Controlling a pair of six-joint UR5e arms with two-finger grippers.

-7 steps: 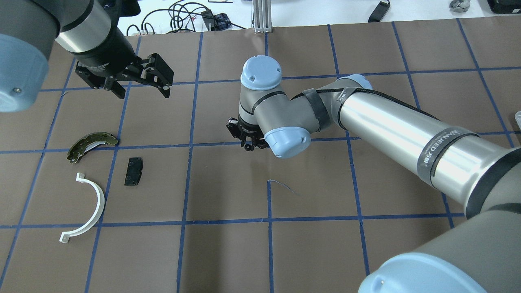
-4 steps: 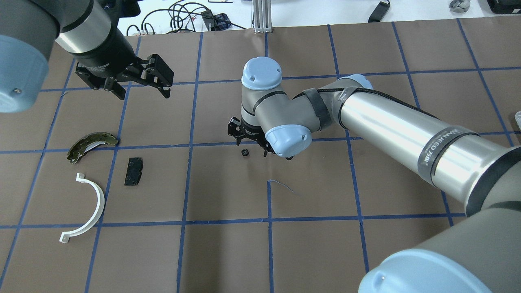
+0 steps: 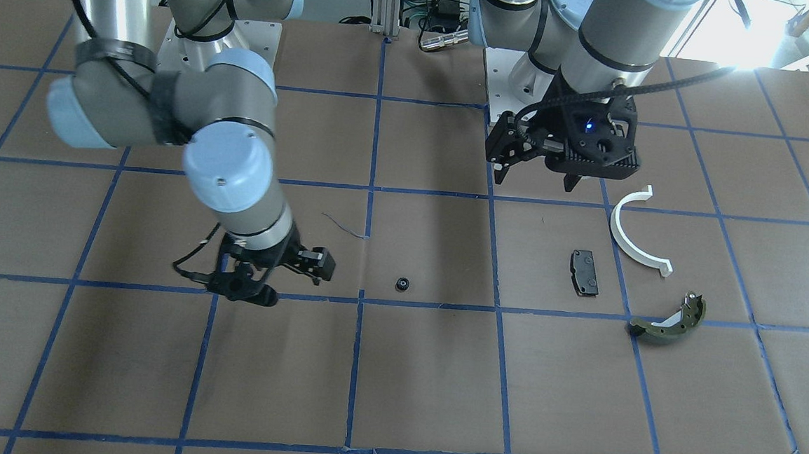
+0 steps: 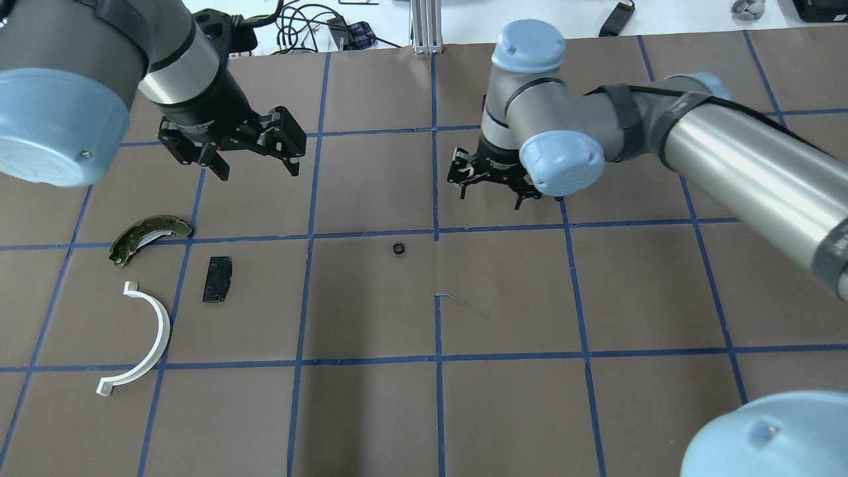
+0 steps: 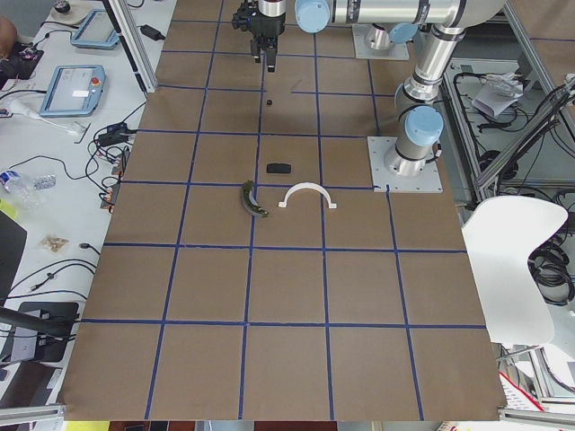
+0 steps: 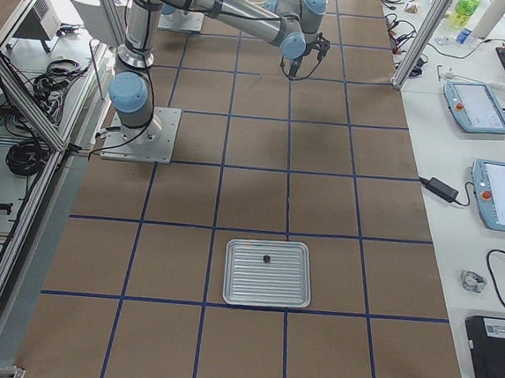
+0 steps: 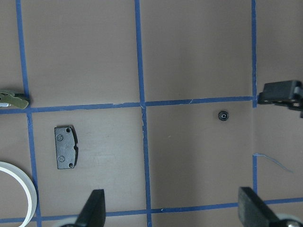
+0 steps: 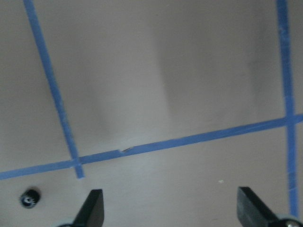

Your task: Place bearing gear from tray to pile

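Observation:
The bearing gear (image 4: 398, 248), a small black toothed ring, lies alone on the brown mat, also in the front view (image 3: 402, 284) and both wrist views (image 7: 222, 115) (image 8: 29, 197). The pile lies to its left: a black pad (image 4: 217, 279), a white half-ring clip (image 4: 158, 328) and an olive brake shoe (image 4: 149, 234). My right gripper (image 4: 490, 197) is open and empty, above and to the right of the gear. My left gripper (image 4: 258, 170) is open and empty, hovering beyond the pile. The tray (image 6: 267, 273) shows in the right exterior view.
One small black part (image 6: 266, 259) lies on the tray, far from both arms. Blue tape lines grid the mat. Cables and an aluminium post (image 4: 424, 26) stand past the mat's far edge. A loose tape tail (image 4: 460, 303) lies near the gear.
My right gripper opened, left the gear on the mat, then rose and moved away to the right. My left gripper shifted a little right, toward the middle.

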